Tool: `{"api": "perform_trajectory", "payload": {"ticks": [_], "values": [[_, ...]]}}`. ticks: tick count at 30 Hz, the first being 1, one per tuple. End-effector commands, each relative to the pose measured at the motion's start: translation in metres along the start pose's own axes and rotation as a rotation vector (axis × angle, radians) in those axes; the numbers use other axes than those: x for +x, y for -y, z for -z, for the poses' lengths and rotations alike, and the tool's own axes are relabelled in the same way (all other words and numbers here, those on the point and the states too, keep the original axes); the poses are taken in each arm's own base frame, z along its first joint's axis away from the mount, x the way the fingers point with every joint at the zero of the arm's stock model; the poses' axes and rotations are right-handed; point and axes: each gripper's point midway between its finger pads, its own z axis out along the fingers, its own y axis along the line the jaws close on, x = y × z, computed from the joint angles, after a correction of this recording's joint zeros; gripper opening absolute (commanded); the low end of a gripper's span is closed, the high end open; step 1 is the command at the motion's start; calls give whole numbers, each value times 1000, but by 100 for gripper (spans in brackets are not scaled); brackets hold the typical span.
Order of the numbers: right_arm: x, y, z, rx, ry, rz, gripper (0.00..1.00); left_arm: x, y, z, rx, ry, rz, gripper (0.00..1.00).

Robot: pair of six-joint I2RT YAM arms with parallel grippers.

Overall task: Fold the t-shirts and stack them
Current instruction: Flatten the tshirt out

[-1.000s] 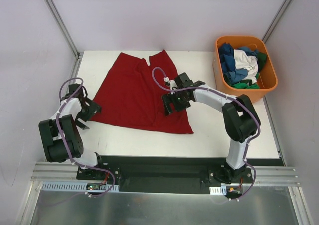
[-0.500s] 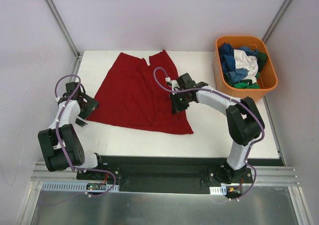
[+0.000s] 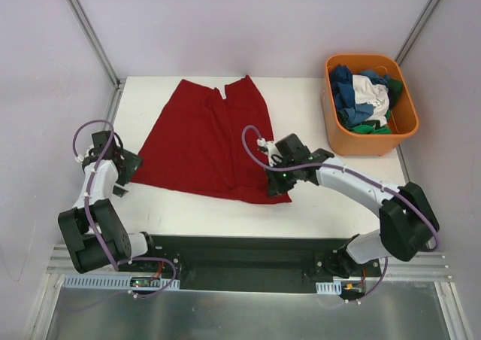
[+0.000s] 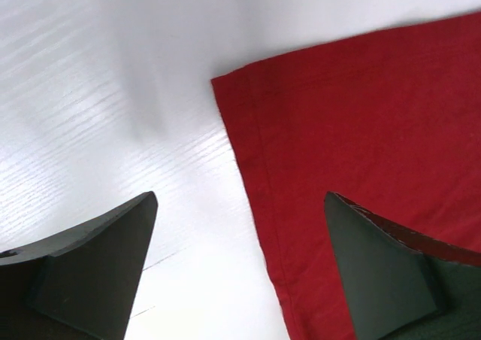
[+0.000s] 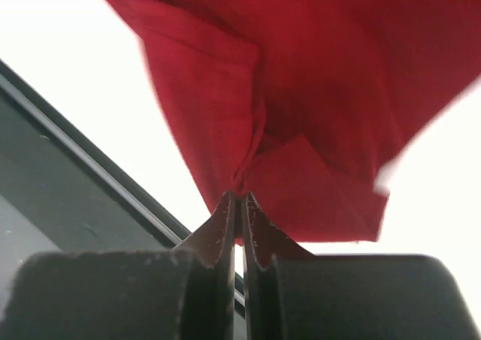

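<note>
A white desk [image 3: 331,197] seen from above, with a large dark red t-shirt [image 3: 203,141] spread mostly flat across its middle. All places here are given from that shirt.

At the shirt's near left corner sits the left pincer [image 3: 122,167], its jaws spread wide. Its wrist camera shows one finger above bare desk just left of the hem and the other above the red cloth, the corner lying between them. Whether either finger touches the cloth cannot be told.

At the shirt's near right corner, the right pincer [image 3: 279,183] is pressed together, pinching a fold of the red fabric. Its wrist camera shows the cloth gathered into creases at the fingertips [image 5: 225,220].

Well to the right of the shirt stands an orange tub [image 3: 406,122] holding crumpled blue, white and green t-shirts [image 3: 364,99].
</note>
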Motion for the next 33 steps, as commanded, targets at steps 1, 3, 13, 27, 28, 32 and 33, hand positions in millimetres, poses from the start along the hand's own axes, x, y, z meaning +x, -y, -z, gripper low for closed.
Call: {"api": "perform_trajectory", "payload": {"ticks": [1, 3, 13, 27, 28, 32, 33], "values": [[40, 8, 5, 30, -19, -38, 1, 6, -7, -8, -16, -29, 30, 86], [52, -3, 6, -16, -20, -1, 1, 7, -4, -12, -14, -40, 30, 80], [66, -5, 5, 21, -27, -79, 1, 23, -4, -28, -10, -121, 23, 59], [55, 0, 8, 60, 9, -70, 1, 25, -5, -59, -43, -135, 16, 42], [53, 1, 9, 63, 15, -69, 1, 27, -5, -63, -49, -151, 17, 41], [50, 2, 10, 75, 20, -68, 1, 30, 3, -70, -20, -178, 15, 7], [48, 4, 10, 88, 27, -70, 1, 32, 3, -70, -16, -187, 11, 0]]}}
